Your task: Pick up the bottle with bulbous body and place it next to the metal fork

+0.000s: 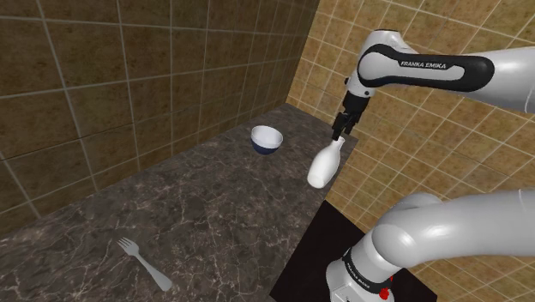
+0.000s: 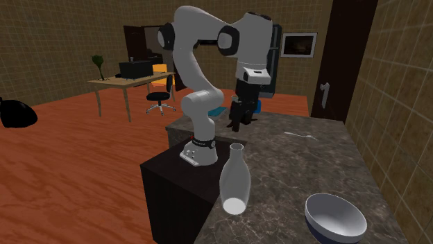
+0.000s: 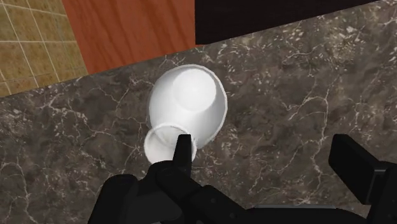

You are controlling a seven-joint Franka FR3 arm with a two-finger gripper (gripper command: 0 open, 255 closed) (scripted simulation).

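Early days on this one imo: the white bottle with the bulbous body and narrow neck (image 1: 324,165) stands on the dark marble counter (image 1: 197,214) near the edge by the stand, well apart from the grey metal fork (image 1: 144,263). The black two-finger gripper (image 3: 264,149) hovers just above its mouth, fingers spread and clasping nothing. So the grab, lift, carry and set-down all look left to do.

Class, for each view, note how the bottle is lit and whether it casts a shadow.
Shoulder view: bottle bright white against the dark counter, no clear shadow. Second exterior view: it looks greyer, brightest at its base. Wrist view: evenly white, no shadow.
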